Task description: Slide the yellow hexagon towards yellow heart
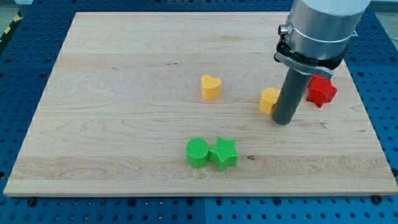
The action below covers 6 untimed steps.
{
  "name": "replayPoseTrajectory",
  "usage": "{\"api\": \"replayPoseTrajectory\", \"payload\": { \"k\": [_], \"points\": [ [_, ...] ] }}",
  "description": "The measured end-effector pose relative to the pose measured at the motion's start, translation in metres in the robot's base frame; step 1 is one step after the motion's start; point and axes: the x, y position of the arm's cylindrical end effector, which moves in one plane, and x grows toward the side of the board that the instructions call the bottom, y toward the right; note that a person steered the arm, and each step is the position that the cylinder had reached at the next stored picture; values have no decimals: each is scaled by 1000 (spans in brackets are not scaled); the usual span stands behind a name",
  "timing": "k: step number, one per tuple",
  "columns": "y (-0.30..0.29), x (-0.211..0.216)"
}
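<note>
The yellow hexagon [269, 100] lies on the wooden board [124, 93], right of centre. The yellow heart [211, 87] lies left of it and slightly higher, nearly two blocks' width of gap between them. My tip [283, 121] rests on the board just to the right of the hexagon and a little below it, touching or nearly touching its right side. The rod hides part of the hexagon's right edge.
A red star [321, 91] lies right of the rod, partly hidden by it. A green cylinder [198, 153] and a green star [223, 154] sit touching each other near the view's bottom centre. The board lies on a blue perforated table [18, 62].
</note>
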Motion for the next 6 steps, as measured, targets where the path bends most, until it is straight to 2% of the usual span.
{"api": "replayPoseTrajectory", "payload": {
  "k": [3, 4, 6],
  "points": [
    [-13, -6],
    [32, 7],
    [34, -26]
  ]
}}
